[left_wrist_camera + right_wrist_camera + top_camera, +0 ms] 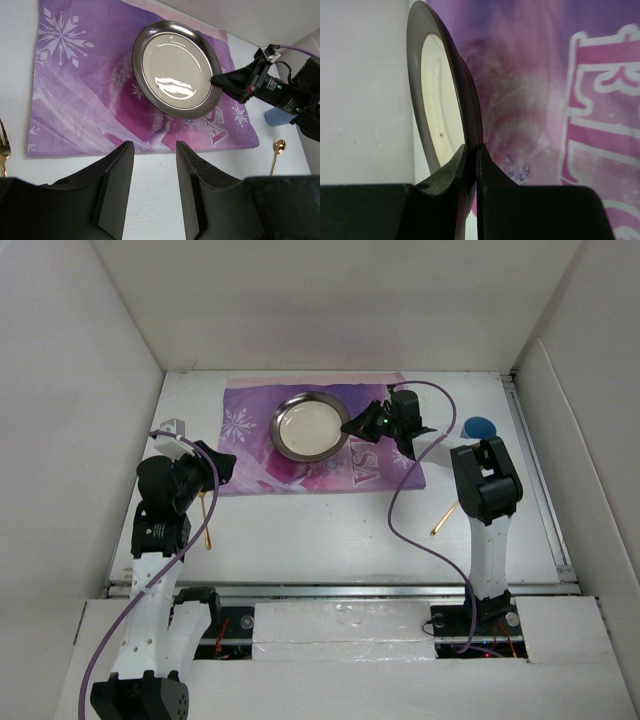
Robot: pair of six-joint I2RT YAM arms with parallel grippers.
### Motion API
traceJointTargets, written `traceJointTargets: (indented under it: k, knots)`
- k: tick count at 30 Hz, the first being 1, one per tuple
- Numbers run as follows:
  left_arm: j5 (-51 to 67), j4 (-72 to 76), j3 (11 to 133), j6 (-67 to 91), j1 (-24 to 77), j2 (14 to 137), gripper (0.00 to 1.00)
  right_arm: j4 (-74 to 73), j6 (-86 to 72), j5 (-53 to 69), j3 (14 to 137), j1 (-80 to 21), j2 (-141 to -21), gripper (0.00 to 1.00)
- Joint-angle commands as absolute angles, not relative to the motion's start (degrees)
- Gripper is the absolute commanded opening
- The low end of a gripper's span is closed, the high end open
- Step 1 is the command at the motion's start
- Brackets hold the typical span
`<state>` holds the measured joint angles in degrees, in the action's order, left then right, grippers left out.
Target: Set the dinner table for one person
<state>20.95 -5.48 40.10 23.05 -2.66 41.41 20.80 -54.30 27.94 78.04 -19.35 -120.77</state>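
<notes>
1. We see the dinner table (330, 540), a plain white top, spread out before both arms, with a purple snowflake mat (250, 440) lying on its far half.
2. A round metal plate (310, 428) is over the middle of the mat; it is raised and tilted.
3. The right gripper (471, 150) pinches the plate's right rim, its fingers nearly together with the rim between them.
4. The left gripper (154, 150) hovers near the mat's near-left corner, its fingers spread apart and holding nothing.
5. A gold fork (206, 520) lies on the table by the left arm, a gold spoon (445, 518) lies by the right arm, and a blue cup (480, 427) stands just past the mat's right edge.
</notes>
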Motion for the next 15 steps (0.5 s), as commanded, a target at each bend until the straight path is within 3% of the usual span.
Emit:
traceJointTargets:
  k: [1,14,15]
  knots:
    - [21.7,-3.2,41.5,23.3,-2.5,41.7,0.36,27.9,-56.5,30.5,84.9,-19.2,-120.2,0.00]
    - [21.7,-3.0,41.1,23.3,-2.5,41.8,0.36,28.4,-58.2,31.3,86.3,-18.7,-126.3,0.00]
    - [21.9,-3.0,41.1,23.3,-2.5,41.7,0.36,27.3,-57.7,31.1,86.4,-18.7,-126.4,0.03]
